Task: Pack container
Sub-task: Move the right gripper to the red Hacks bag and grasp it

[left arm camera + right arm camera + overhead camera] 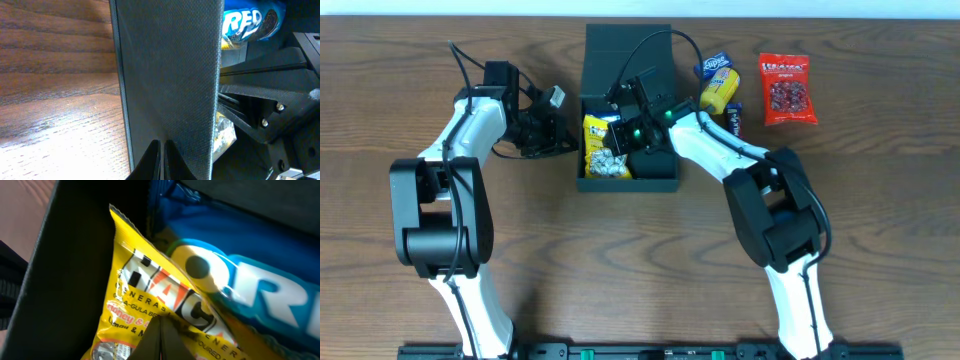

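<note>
The left fingers (pixel 149 164) are held shut on nothing, with the box (pixel 170 75) wall just ahead of the tips, apparently touched. The right fingers (pixel 169 347) are closed too, empty, inside the box just above a yellow packet (pixel 145 295), with a blue packet (pixel 260 290) to their right. The box is set on the surface (pixel 55 115).

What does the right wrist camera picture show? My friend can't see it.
A yellow snack packet with black and red letters fills the middle, lying inside the dark container beside a blue cookie packet. The right hand pokes in from the bottom, shut, over the yellow packet. A bit of wooden table shows at top left.
</note>
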Controlling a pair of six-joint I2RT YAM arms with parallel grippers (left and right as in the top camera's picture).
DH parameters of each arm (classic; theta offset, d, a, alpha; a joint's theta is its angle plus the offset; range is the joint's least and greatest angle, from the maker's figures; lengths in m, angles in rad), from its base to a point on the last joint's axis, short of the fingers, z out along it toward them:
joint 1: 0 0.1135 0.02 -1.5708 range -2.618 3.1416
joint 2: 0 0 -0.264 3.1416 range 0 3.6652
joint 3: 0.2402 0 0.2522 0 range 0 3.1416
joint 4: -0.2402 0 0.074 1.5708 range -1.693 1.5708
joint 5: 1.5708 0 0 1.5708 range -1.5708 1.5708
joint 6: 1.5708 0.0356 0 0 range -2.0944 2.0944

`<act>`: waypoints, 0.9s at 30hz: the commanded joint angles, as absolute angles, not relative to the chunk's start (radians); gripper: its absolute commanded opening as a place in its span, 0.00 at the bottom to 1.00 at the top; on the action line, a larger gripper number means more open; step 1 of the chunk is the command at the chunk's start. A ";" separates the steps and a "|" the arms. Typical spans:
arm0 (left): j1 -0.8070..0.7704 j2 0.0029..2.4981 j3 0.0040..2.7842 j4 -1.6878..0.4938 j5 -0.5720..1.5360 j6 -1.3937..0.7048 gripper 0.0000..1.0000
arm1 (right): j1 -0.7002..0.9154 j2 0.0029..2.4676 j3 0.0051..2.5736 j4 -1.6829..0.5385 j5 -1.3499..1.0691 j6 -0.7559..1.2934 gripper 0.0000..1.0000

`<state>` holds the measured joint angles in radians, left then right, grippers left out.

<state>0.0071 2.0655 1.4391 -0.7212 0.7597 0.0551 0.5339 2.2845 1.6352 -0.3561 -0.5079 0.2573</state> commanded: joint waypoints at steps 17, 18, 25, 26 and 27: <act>0.001 2.073 1.433 -0.720 0.777 0.052 0.06 | 0.418 2.140 1.908 -0.618 -0.426 0.208 0.01; 0.001 2.073 1.433 -0.720 0.776 0.052 0.06 | 0.393 2.117 1.913 -0.623 -0.383 0.208 0.01; 0.000 2.073 1.433 -0.720 0.775 0.052 0.06 | 0.167 2.082 1.913 -0.744 -0.099 0.209 0.10; 0.000 2.073 1.433 -0.719 0.775 0.052 0.06 | 0.139 2.086 1.913 -0.770 -0.077 0.208 0.14; 0.001 2.073 1.433 -0.717 0.775 0.052 0.06 | 0.110 2.095 1.913 -0.796 -0.054 0.208 0.23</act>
